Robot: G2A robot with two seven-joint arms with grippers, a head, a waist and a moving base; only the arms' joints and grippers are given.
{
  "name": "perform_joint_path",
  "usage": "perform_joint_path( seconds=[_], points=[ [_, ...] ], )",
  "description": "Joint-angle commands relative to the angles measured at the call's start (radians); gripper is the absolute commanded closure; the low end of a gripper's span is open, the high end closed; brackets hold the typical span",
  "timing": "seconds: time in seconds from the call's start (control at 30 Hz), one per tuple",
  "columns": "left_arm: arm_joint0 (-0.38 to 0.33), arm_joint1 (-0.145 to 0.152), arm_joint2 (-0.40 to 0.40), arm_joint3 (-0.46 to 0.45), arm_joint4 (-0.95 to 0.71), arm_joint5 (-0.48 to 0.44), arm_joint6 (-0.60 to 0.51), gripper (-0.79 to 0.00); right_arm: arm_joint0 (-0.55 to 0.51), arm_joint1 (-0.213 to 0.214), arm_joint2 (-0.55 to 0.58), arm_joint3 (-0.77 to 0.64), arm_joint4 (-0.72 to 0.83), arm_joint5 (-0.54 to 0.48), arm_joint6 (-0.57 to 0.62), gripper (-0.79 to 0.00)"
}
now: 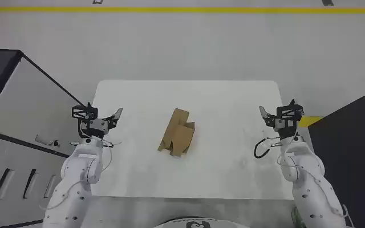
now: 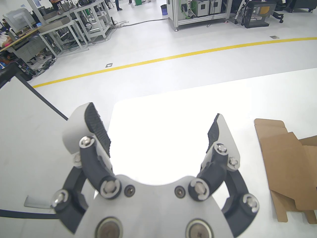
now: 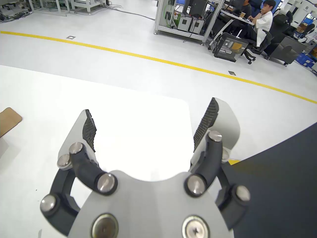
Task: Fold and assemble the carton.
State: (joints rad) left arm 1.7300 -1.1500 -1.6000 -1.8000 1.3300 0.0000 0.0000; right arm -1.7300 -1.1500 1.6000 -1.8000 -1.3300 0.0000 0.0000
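— Where are the claws?
— The left claw [image 2: 153,116] hangs over the left edge of the bench [image 1: 228,108], spread wide and holding nothing. The right claw [image 3: 150,108] is at the right edge, also spread and empty.
— And the carton?
— The carton [image 1: 178,134] lies mid-bench as flattened brown cardboard, between the claws and well apart from both.
— Beyond that?
— A yellow floor line [image 1: 182,9] past the far edge.
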Motion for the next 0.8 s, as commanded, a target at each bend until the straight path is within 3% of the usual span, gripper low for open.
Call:
perform_joint_path(
  seconds=[0.0,0.23,0.43,0.57,0.77],
  points=[
    [0.000,0.000,0.000,0.000,0.000,0.000,0.000,-0.785,0.000,0.000,0.000,0.000,0.000,0.000,0.000,-0.785],
    [0.000,0.000,0.000,0.000,0.000,0.000,0.000,-0.784,0.000,0.000,0.000,0.000,0.000,0.000,0.000,-0.784],
    [0.050,0.004,0.027,-0.040,0.079,-0.112,0.068,-0.785,0.000,0.000,0.000,0.000,0.000,0.000,0.000,-0.785],
    [0.086,0.005,0.073,-0.060,0.146,-0.165,0.049,-0.785,0.000,0.000,0.000,0.000,0.000,0.000,0.000,-0.785],
    [0.086,0.005,0.079,-0.066,0.157,-0.168,0.049,-0.785,0.000,0.000,0.000,0.000,0.000,0.000,0.000,-0.785]
  ],
)
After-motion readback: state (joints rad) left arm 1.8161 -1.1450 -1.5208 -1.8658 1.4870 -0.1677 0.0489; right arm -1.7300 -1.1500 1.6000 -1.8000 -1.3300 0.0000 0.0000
